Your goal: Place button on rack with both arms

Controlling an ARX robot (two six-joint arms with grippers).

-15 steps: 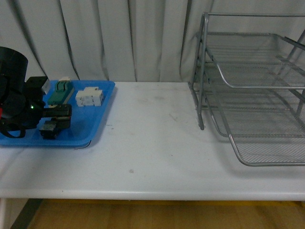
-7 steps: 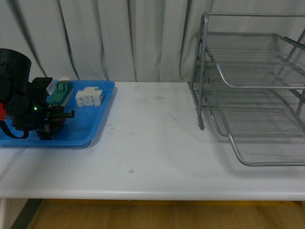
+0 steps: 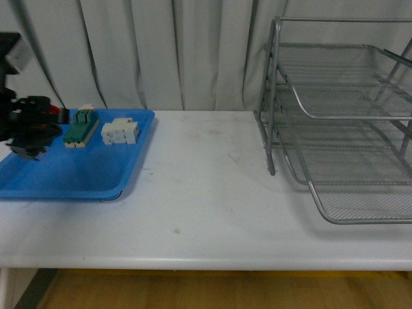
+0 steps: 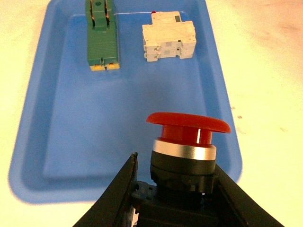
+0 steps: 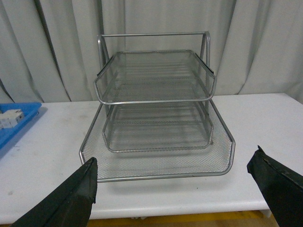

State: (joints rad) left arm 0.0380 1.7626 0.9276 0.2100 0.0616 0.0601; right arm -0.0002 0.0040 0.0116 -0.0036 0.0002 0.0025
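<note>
My left gripper (image 4: 173, 198) is shut on the button (image 4: 187, 142), whose red mushroom cap and silver collar stick out between the black fingers. It holds the button above the blue tray. In the front view the left gripper (image 3: 29, 122) is at the far left, raised over the tray's front left part. The silver wire rack (image 3: 341, 122) stands at the table's right side and fills the right wrist view (image 5: 156, 113). My right gripper (image 5: 173, 189) is open and empty, facing the rack's lowest tier from in front. The right arm is out of the front view.
The flat blue tray (image 3: 96, 174) lies at the table's left and holds a green-topped block (image 3: 81, 126) and a white block (image 3: 120, 131). Both also show in the left wrist view, green block (image 4: 101, 40) and white block (image 4: 169, 41). Grey curtain hangs behind the table.
My left gripper closed on the button in the blue tray and rose up and to the left with it. The spot where the button lay is bare.
</note>
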